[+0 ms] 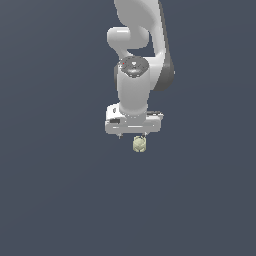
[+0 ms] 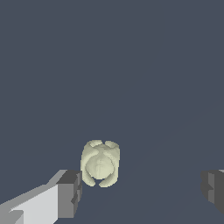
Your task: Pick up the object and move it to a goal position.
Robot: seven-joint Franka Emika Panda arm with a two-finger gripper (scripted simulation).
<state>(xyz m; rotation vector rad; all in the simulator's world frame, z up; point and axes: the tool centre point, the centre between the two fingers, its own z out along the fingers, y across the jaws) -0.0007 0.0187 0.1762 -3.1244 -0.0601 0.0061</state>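
The dark slate-grey floor (image 1: 60, 200) runs unbroken to every border of the exterior view, with no rim, wall or ledge showing anywhere around the gripper (image 1: 133, 136). On all sides of the tool the ground is the same flat tone, so there is free room in each direction as far as the pictures reach. The wrist view shows the same bare grey surface stretching away beyond the fingertips.

The object (image 1: 139, 144), a small pale yellow-green lumpy ball with faint darker seams, lies on the floor directly under the tool, slightly toward the exterior view's right of the hand's centre line. In the wrist view the object (image 2: 100, 163) sits in the gap between the two dark finger pads, just beside one pad (image 2: 70, 194) and well apart from the other pad (image 2: 213, 189). Whether it touches the nearer pad cannot be told.

The jaws stand spread wide, far wider than the object, and nothing is pinched between them.

The white arm (image 1: 140, 35) comes down from the top edge of the exterior view, bends at a rounded joint, and ends in a vertical wrist section with the broad white hand set crosswise below it, fingers pointing straight down at the floor.
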